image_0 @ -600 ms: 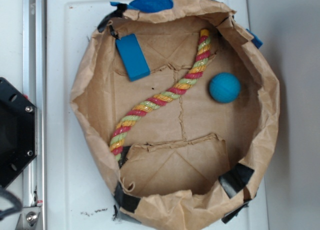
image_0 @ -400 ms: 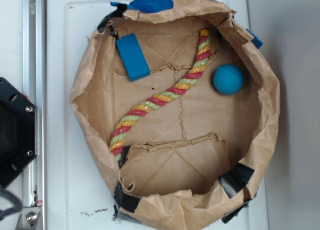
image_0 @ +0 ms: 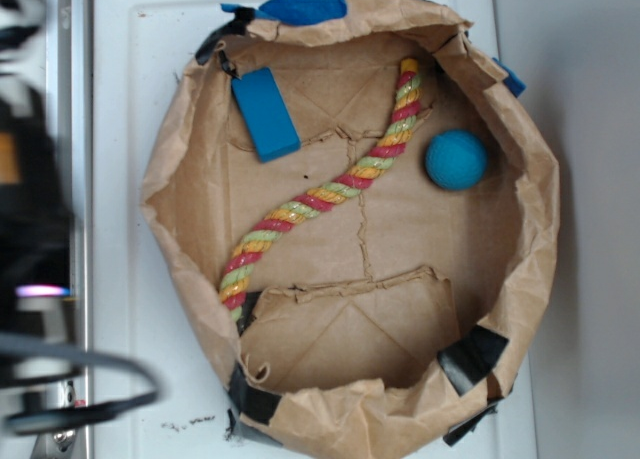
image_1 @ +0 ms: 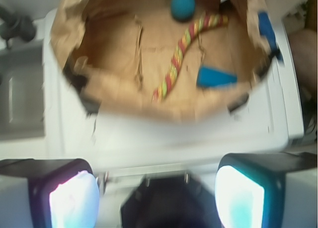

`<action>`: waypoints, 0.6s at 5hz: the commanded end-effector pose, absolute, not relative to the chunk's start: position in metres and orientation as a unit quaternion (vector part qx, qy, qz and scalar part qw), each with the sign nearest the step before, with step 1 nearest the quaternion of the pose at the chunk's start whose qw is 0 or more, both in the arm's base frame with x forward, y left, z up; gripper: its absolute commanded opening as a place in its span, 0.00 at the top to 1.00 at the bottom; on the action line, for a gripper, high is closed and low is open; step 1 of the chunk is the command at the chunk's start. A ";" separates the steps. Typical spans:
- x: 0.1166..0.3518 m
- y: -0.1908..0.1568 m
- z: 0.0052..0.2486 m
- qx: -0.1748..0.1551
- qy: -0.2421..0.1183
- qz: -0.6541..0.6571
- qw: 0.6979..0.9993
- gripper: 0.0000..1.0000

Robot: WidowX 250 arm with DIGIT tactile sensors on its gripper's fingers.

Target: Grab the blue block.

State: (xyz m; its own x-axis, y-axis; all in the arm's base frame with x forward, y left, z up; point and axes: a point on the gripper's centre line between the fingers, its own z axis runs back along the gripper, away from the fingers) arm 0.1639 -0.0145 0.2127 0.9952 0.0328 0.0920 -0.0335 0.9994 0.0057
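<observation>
the blue block [image_0: 265,114] lies flat on the floor of a round brown paper enclosure [image_0: 175,194], at about 10 o'clock from its centre in the exterior view, close under the paper wall but not clearly touching it. its long side runs from 11 o'clock to 5 o'clock. a twisted rope [image_0: 325,191] in red, yellow and green crosses the floor diagonally, from 7 o'clock up to 1 o'clock, and passes near the lower end of the block without touching it. a teal ball [image_0: 456,159] sits at about 3 o'clock from the centre, just beside the upper part of the rope and apart from it. the enclosure rests on a white surface [image_0: 130,79], and pieces of blue tape [image_0: 300,6] and black tape [image_0: 470,357] hold the paper rim. at the left edge of the exterior view the robot arm [image_0: 35,209] is only a dark blur, well apart from the block, outside the paper wall. in the wrist view the gripper [image_1: 158,195] is at 6 o'clock of the picture, above the white surface and outside the enclosure; its two fingers [image_1: 72,198] stand far apart with nothing between them, so the jaws are wide. in this view, which is blurred, the blue block [image_1: 214,77] appears at about 2 o'clock from the centre, with the rope [image_1: 180,54] at its left and the ball [image_1: 183,5] near the top edge.
</observation>
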 end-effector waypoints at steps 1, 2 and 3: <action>0.238 0.002 0.204 0.004 -0.070 -0.065 0.995 0.00; 0.244 0.003 0.193 -0.046 -0.062 -0.182 0.980 0.00; 0.236 0.007 0.184 -0.093 -0.056 -0.299 0.948 0.00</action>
State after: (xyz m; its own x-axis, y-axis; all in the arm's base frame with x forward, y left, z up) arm 0.2358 0.0106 0.1746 0.8144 -0.5656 0.1294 0.5801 0.7987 -0.1599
